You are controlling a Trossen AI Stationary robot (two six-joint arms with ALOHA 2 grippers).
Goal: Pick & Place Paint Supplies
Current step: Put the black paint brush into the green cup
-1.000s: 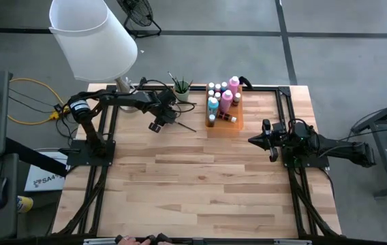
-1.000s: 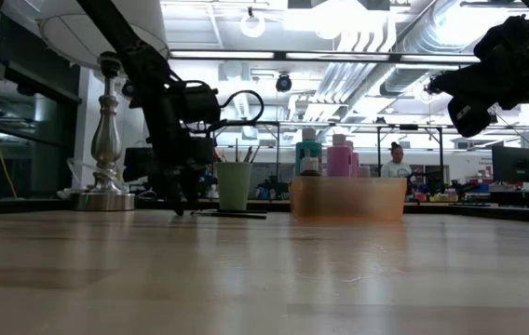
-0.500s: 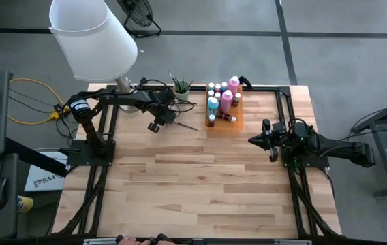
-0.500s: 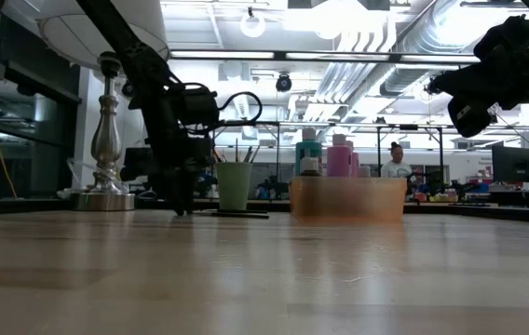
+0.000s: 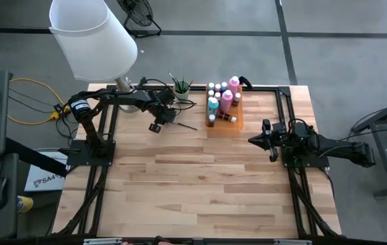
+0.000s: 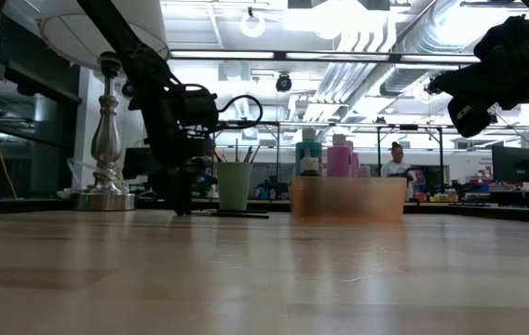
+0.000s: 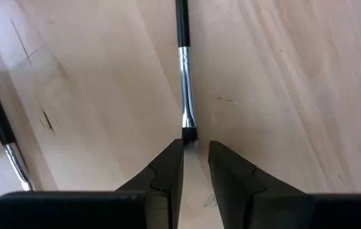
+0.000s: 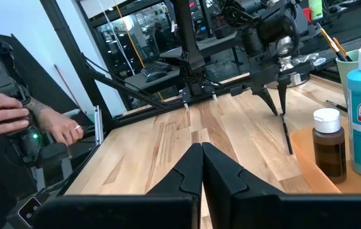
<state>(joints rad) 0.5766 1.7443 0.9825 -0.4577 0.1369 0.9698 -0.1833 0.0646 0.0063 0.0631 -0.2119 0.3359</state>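
Left claw (image 7: pixel 195 156) closing on paintbrush (image 7: pixel 185 89)

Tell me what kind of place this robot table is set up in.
Probably a robotics lab or workshop: bare silver ceiling ducts run overhead, black metal-framed workbenches stand behind the pale wooden table, and a person's hands operate equipment nearby.

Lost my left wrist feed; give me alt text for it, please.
The left gripper is down at the wooden table, fingers nearly closed around the end of a dark-handled paintbrush that lies flat. A second brush lies apart from it.
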